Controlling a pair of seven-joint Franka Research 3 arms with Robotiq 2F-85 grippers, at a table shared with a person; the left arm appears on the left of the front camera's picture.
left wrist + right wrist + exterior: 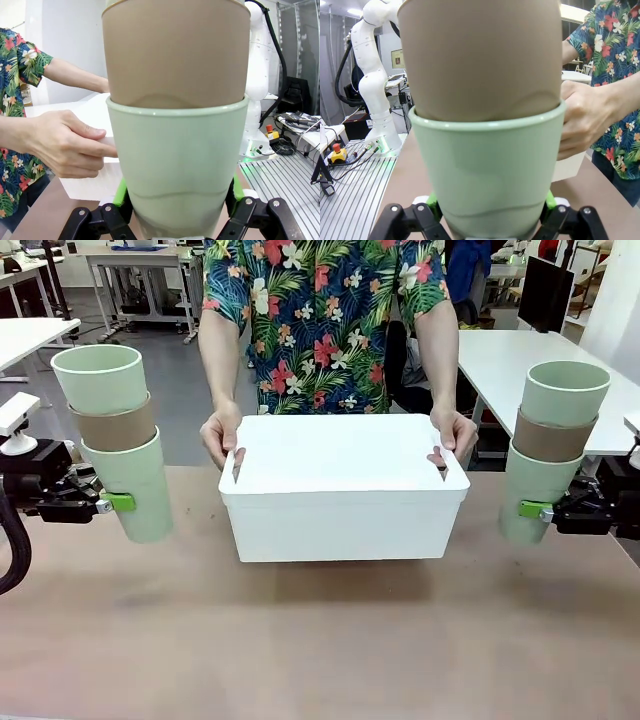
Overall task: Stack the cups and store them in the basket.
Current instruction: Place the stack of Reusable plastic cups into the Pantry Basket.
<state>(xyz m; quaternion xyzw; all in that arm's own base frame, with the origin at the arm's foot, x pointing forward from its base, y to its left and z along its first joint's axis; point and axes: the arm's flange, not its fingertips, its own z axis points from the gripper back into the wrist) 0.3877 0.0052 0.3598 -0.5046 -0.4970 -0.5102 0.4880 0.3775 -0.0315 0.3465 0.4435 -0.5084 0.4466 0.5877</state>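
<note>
Two stacks of three tapered, handleless matte cups, each ordered mint green, tan, mint green. The left gripper is clamped on the bottom cup of the left stack. The right gripper likewise clasps the right stack. Between them the white basket is held above the table, with a person's hand at each short end.

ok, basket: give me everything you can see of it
The basket is a large white rectangular plastic-looking bin: rounded corners, rolled rim, a slot in each short end. It is held upright above the table, middle, inside washed out. A person's hands grip both short ends, fingers at the slots.
</note>
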